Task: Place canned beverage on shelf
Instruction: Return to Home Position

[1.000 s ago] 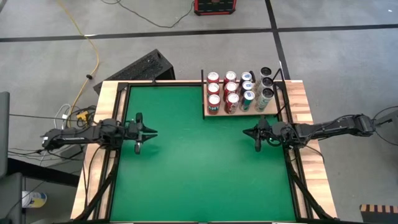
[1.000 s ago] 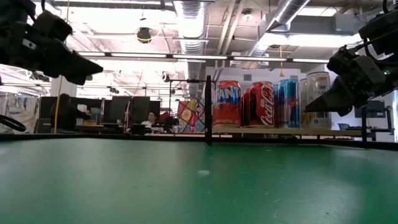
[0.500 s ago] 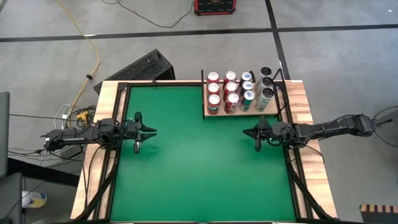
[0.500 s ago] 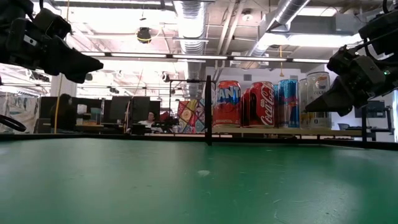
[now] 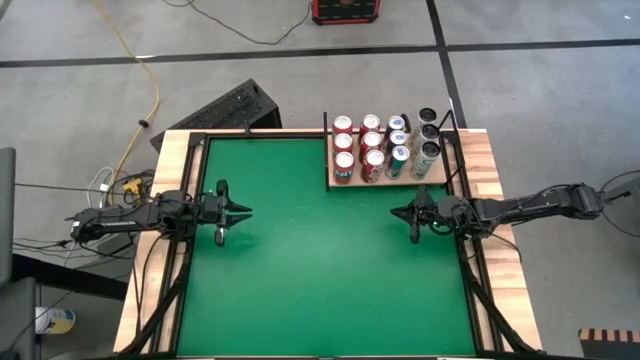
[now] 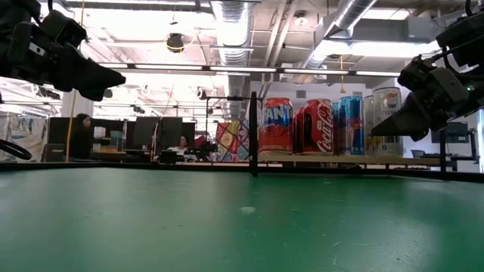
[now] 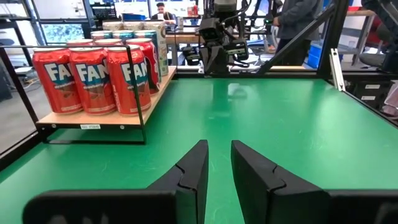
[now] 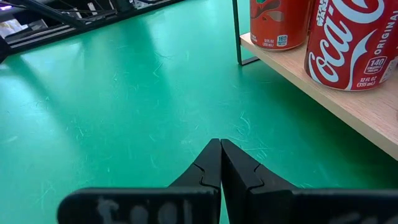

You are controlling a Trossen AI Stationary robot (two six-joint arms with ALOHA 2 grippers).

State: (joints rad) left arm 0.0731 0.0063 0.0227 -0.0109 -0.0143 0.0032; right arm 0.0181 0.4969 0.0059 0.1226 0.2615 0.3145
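Note:
Several beverage cans [image 5: 371, 145] stand upright on their bases on the shelf [image 5: 438, 177], a pale wooden board with thin black posts at the table's far right. Red Fanta cans [image 7: 93, 78] fill its left column, and a Coca-Cola can [image 8: 351, 43] stands near its edge [image 8: 348, 109]. My left gripper [image 5: 245, 212] hovers slightly open over the table's left side, pointing toward the right edge, with only a narrow slit between its fingers [image 7: 219, 152]. My right gripper [image 5: 393, 211] hovers shut at the right side, just in front of the shelf, its tips together [image 8: 220, 144]. Neither holds anything.
The green table top [image 5: 300, 270] lies bare between the two grippers. Black rails [image 5: 495, 170] border it. A black case [image 5: 225, 108] lies off the far left corner. In the low view the shelf [image 6: 355, 159] stands at the far right; people sit in the room behind.

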